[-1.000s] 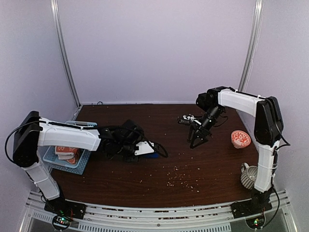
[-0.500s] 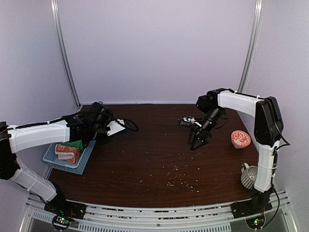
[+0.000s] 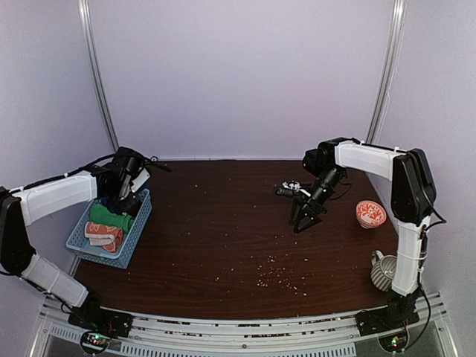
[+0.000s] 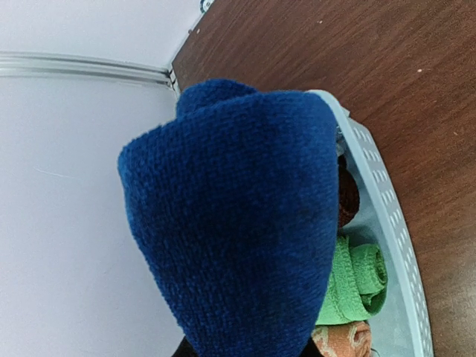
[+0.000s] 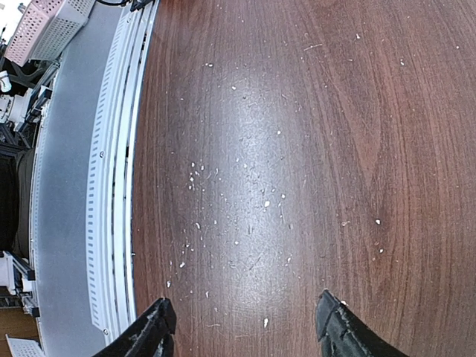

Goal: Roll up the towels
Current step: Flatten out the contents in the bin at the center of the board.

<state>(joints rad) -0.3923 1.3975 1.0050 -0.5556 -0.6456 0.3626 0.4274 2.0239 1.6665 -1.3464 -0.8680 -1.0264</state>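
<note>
A rolled royal blue towel point(image 4: 230, 216) fills the left wrist view, and my left gripper point(image 3: 123, 195) is shut on it, its fingers almost wholly hidden behind the cloth. It hangs over the far end of the light blue basket point(image 3: 138, 222). Inside the basket lie a rolled green towel point(image 3: 110, 218) point(image 4: 358, 279), an orange-and-white patterned towel point(image 3: 102, 235) point(image 4: 342, 339) and a dark red one point(image 4: 348, 199). My right gripper point(image 3: 302, 220) point(image 5: 245, 327) stands open well above bare table at the right centre, with nothing between its fingers.
The basket's perforated wall point(image 4: 387, 204) runs beside the brown table. An orange-and-white bowl point(image 3: 370, 213) sits at the right, and a striped mug point(image 3: 382, 271) stands near the right arm's base. Crumbs point(image 3: 275, 271) speckle the table's front middle. Walls enclose three sides.
My left arm has swung from the table's middle to the far left, carrying the blue towel over the basket. The right arm has stayed put.
</note>
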